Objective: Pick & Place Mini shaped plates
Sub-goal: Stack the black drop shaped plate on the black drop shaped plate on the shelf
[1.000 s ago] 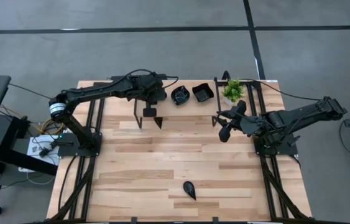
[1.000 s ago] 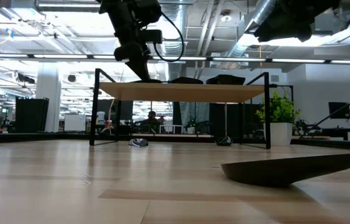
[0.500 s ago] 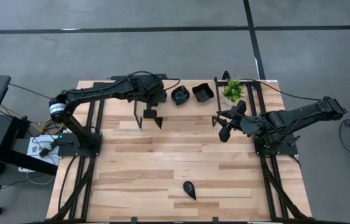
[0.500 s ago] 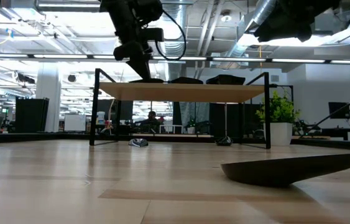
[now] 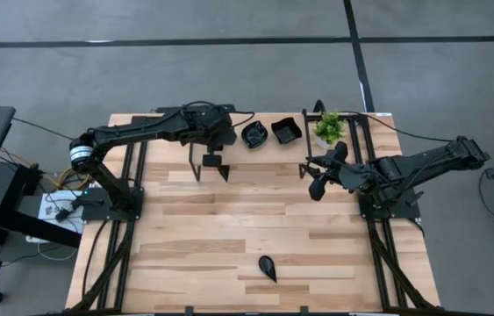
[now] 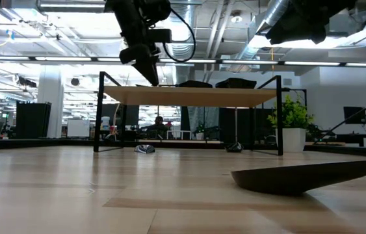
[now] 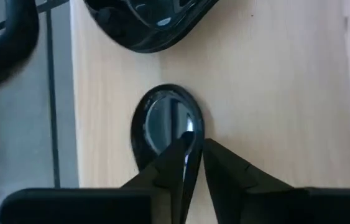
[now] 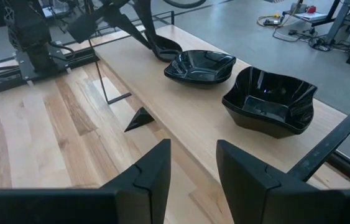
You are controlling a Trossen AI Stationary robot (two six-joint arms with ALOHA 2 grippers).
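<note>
Small glossy black oval dish (image 7: 166, 124) lies on raised wooden shelf (image 5: 255, 151), left of scalloped black dish (image 5: 254, 133). Left gripper (image 7: 193, 158) nearly closed, opening at its rim. Right gripper (image 8: 190, 165) waits right, fingers apart, empty.

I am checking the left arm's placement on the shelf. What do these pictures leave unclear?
- Left gripper: its fingertips lie over the rim of the small plate in the left wrist view; whether they pinch it is unclear.
- High view: the left arm covers that plate.
- Low view: the plate on the table runs off the right edge.
- Right gripper waits open.
</note>
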